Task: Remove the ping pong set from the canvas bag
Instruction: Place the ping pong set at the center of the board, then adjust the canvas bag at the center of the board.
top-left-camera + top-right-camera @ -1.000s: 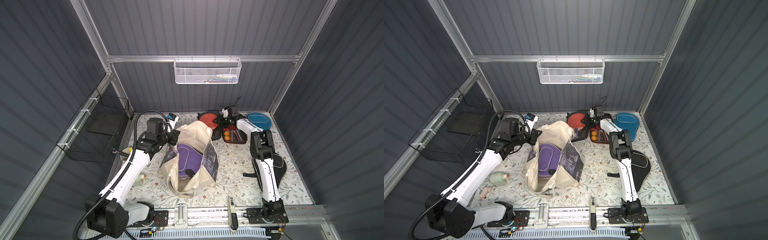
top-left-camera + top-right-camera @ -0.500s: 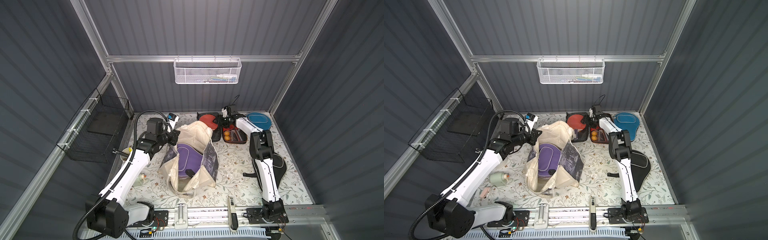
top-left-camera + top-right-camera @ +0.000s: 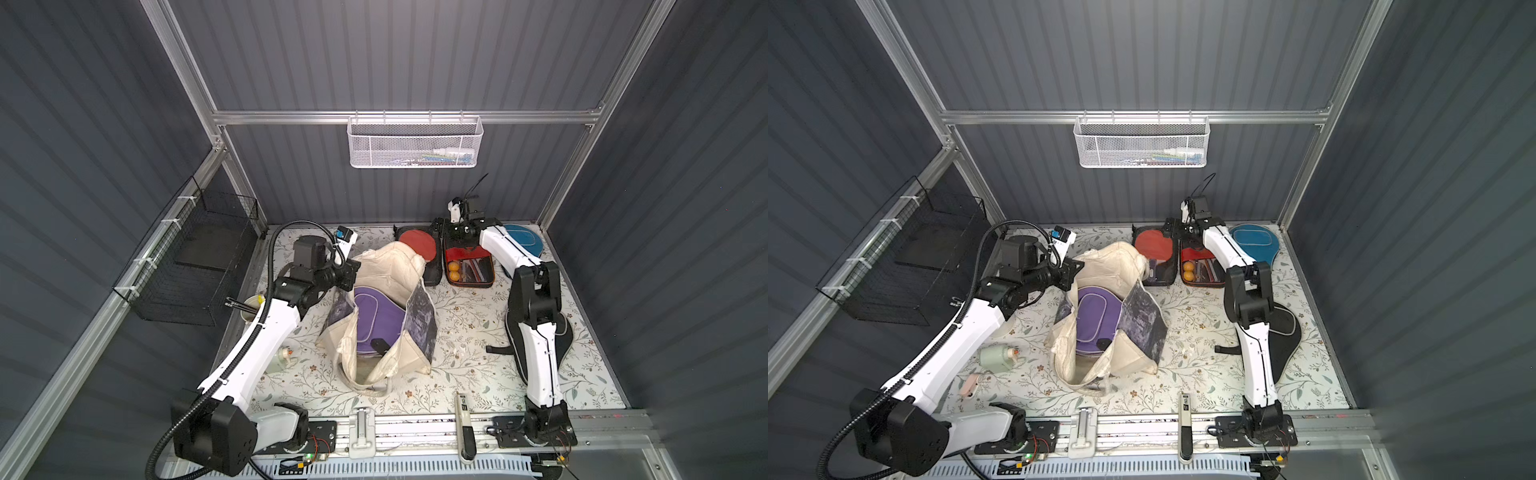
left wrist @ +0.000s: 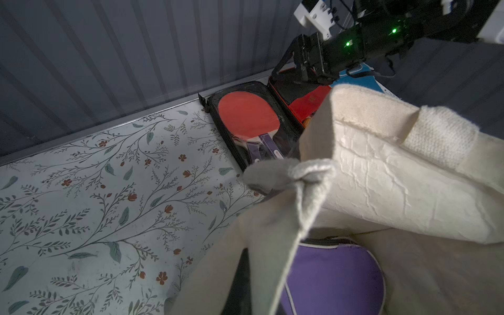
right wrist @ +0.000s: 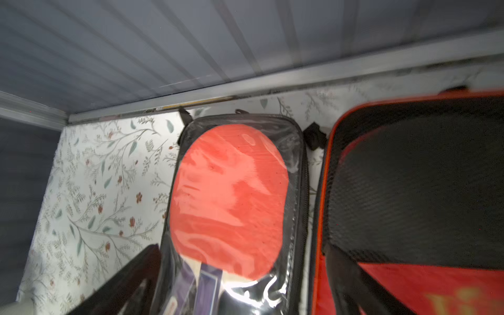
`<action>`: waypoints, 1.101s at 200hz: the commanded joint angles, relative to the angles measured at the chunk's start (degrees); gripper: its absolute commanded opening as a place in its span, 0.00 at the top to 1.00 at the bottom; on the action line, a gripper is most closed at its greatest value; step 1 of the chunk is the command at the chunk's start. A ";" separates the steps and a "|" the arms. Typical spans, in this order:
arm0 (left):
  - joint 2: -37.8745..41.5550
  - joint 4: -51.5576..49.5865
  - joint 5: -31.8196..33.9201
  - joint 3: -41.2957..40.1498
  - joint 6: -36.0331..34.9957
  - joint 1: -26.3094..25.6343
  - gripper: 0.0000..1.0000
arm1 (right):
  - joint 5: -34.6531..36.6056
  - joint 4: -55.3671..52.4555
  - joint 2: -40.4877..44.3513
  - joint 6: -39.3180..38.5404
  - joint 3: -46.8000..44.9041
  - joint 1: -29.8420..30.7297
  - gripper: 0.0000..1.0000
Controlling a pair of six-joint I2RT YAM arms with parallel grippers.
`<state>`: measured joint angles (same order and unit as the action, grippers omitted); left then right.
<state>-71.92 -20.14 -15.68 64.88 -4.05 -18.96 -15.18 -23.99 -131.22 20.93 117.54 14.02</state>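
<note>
While a floral-patterned table (image 3: 457,332) fills the floor of a dark-walled cell, the canvas bag (image 3: 395,266) lies near its middle in both top views, mouth gaping toward the front rail, cream cloth with dark printed side panels. Inside the bag sits a purple paddle cover (image 3: 378,320) with pale piping, its round end toward the back wall. A black paddle cover (image 3: 563,336) lies flat on the table at the right, partly beneath the right arm. Against the back wall, right behind the bag, the red-and-black case (image 3: 465,254) lies unzipped and flat. Just beside it, in the right rear corner, rests a blue paddle cover (image 3: 523,241). One half of the case holds a red paddle (image 3: 417,245) under clear plastic. The left gripper (image 3: 351,272) is pressed together on the bag's rear rim, and the left wrist view shows the cream cloth bunched and lifted there. The right gripper (image 3: 446,235) hangs above the case, its dark fingers (image 5: 122,286) spread wide and holding nothing. Two orange balls (image 3: 455,266) sit in the case's other half.
</note>
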 commanded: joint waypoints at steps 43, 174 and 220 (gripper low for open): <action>0.83 2.68 -0.39 1.08 0.71 -0.11 1.00 | -1.76 2.64 23.17 -4.87 -23.72 1.46 0.01; 4.98 1.55 3.33 -1.85 4.88 -0.11 1.00 | 10.67 -7.22 62.91 -2.13 -44.66 23.32 0.01; 6.79 2.24 3.02 -3.01 5.81 -0.11 1.00 | 14.48 -3.18 60.70 2.38 -47.79 29.05 0.01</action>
<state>-67.35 -20.18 -12.01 62.30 0.34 -18.96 -4.43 -28.12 -69.38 20.53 71.26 41.15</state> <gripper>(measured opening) 0.063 0.991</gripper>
